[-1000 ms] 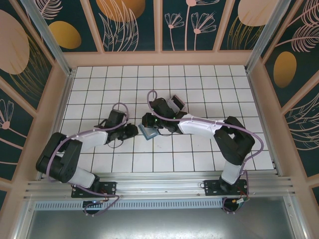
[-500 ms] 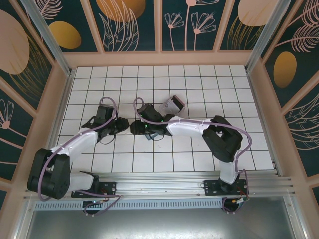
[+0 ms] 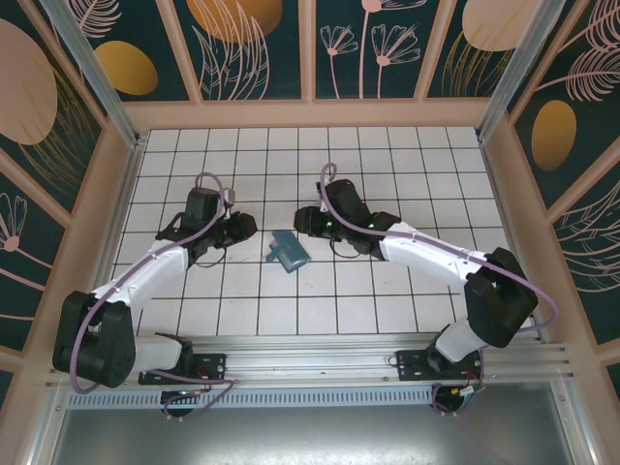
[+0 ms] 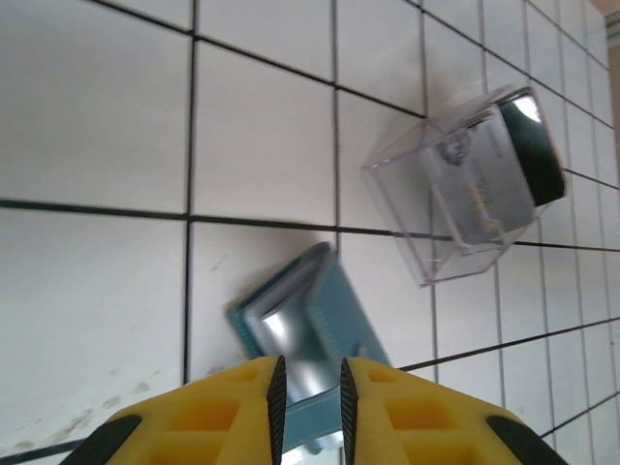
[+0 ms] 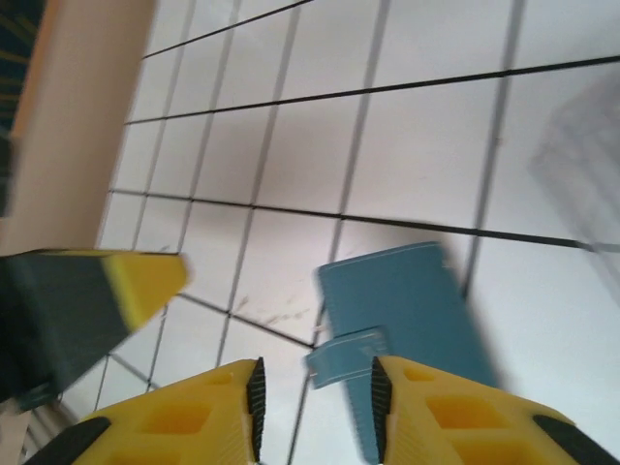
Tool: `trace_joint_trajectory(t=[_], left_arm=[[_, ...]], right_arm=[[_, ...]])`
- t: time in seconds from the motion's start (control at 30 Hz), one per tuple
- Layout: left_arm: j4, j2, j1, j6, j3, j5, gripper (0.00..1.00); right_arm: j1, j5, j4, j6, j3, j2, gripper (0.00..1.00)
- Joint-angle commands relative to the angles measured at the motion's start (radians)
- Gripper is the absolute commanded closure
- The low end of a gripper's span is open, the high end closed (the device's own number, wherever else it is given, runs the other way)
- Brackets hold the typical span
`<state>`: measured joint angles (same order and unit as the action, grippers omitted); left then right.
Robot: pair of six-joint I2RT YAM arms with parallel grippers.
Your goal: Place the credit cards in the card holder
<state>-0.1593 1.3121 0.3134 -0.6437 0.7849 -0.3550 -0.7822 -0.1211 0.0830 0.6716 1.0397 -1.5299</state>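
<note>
Where the white tiled table (image 3: 407, 155) fills the middle of the top view, the left arm (image 3: 145, 276) reaches in from the lower left and the right arm (image 3: 436, 257) from the lower right. Item, clear plastic box (image 4: 465, 184): upper right of the left wrist view, lying tilted on the tiles; item, teal card holder (image 3: 286, 252): flat on the table just left of frame centre, apart from the box. Left gripper (image 3: 242, 229): jaws a narrow slit apart, empty; right gripper (image 3: 302, 221): jaws wider apart, empty, neither touching the card holder.
</note>
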Motion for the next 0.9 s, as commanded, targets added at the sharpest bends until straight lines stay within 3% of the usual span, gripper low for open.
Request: trace_joint_trajectory(t=[0.0, 0.13, 0.33, 0.43, 0.77, 0.87], left_arm=[[-0.034, 0.034, 0.065, 0.015, 0.073, -0.009, 0.75], [-0.042, 0.081, 0.130, 0.003, 0.116, 0.011, 0.76], [-0.009, 0.123, 0.153, -0.017, 0.085, -0.003, 0.83], [0.061, 0.143, 0.159, -0.052, 0.042, -0.042, 0.84], [0.153, 0.304, 0.164, -0.041, -0.031, -0.017, 0.87], [0.158, 0.331, 0.163, -0.036, -0.054, 0.019, 0.91]], right_arm=[[0.004, -0.021, -0.021, 0.015, -0.061, -0.064, 0.66], [-0.007, -0.052, -0.074, 0.025, -0.061, -0.148, 0.71], [-0.054, -0.061, -0.053, -0.007, 0.014, -0.267, 0.82], [-0.058, -0.056, -0.044, -0.013, 0.020, -0.292, 0.83], [-0.067, -0.037, -0.022, -0.018, 0.013, -0.270, 0.83], [-0.053, -0.026, -0.027, -0.010, 0.000, -0.224, 0.77]])
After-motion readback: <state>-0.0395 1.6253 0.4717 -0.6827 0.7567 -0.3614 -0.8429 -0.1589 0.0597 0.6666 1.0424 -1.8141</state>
